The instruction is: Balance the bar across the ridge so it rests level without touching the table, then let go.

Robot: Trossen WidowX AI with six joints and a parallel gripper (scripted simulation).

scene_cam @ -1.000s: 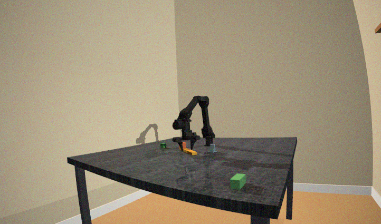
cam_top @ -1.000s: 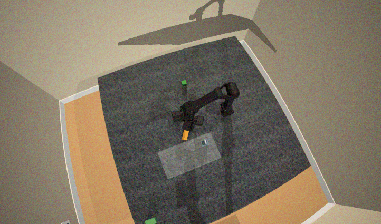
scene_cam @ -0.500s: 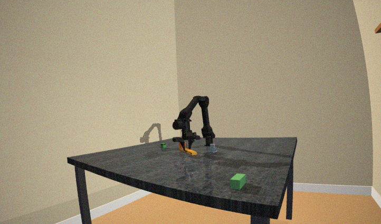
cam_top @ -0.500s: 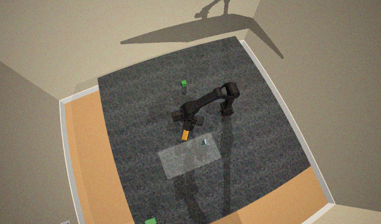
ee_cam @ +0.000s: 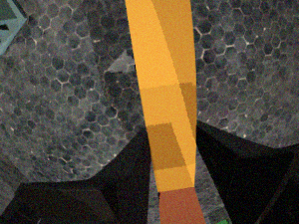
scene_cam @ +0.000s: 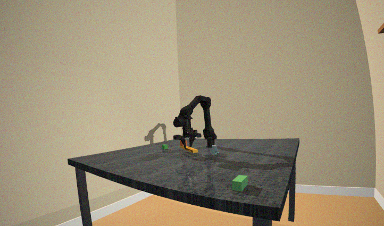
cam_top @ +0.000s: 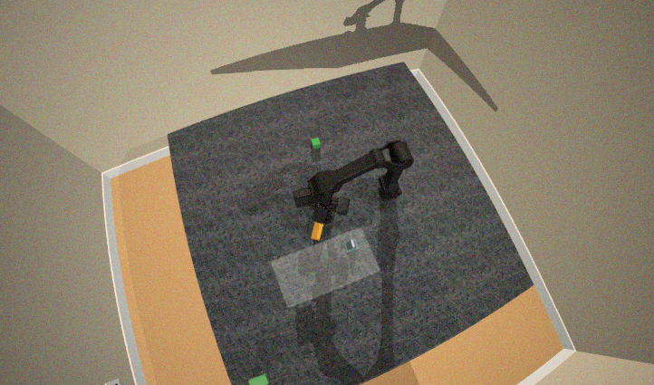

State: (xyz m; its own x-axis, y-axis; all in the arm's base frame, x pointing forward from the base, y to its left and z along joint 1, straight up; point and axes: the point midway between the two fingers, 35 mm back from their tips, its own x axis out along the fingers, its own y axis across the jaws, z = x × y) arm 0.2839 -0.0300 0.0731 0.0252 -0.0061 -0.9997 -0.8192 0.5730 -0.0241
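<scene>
An orange bar [cam_top: 316,231] [scene_cam: 193,150] [ee_cam: 159,49] lies low at the table top, with a red-orange block [scene_cam: 183,144] [ee_cam: 181,207] at one end. Whether the bar touches the table is hard to tell. My gripper [scene_cam: 188,146] [ee_cam: 169,129] points down and is shut on the bar, one finger on each side, near the red-orange block. The small pale teal ridge [cam_top: 351,245] [scene_cam: 214,150] [ee_cam: 11,28] stands apart from the bar, toward the arm's base side. It is cut off at the upper left of the wrist view.
A small green block [cam_top: 315,142] [scene_cam: 164,147] stands beyond the gripper. A larger green block [cam_top: 258,380] [scene_cam: 239,183] lies far off near the table's other end. A pale rectangular patch [cam_top: 295,289] shows on the dark table [cam_top: 231,168] [scene_cam: 141,167] beside the bar.
</scene>
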